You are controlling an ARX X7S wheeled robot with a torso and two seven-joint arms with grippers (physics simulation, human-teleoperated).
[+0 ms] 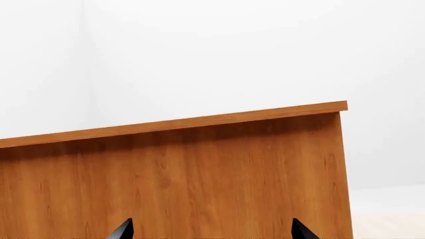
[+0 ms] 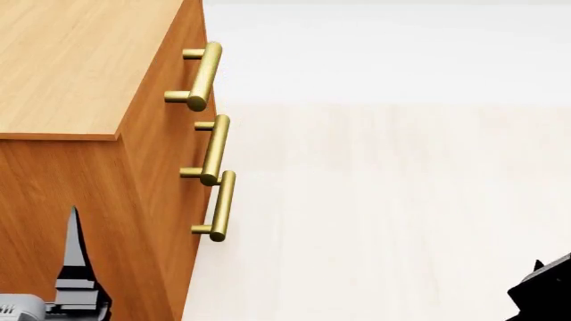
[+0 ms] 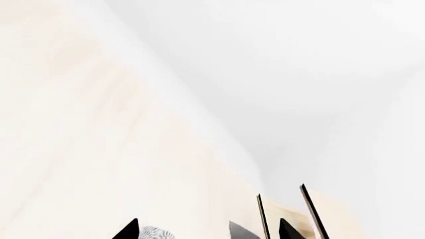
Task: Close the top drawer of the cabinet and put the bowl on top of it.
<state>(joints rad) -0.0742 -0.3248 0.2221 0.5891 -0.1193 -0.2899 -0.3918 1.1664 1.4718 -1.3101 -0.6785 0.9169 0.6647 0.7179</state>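
The cabinet [image 2: 71,73] fills the head view's left; its top drawer [image 2: 165,73] looks flush, probably closed already. So the bowl [image 3: 154,233], a sliver between the right claw's [image 3: 184,230] spread tips, needs lifting onto the top. The left claw [image 1: 211,230] gapes, empty.

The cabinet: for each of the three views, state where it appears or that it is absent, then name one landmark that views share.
Head view: the cabinet fills the left side, its flat top above, three brass handles along its right edge.
Left wrist view: its wood side panel fills the lower frame under the top's edge.
Right wrist view: not in it.
Shared landmark: the overhanging top edge.
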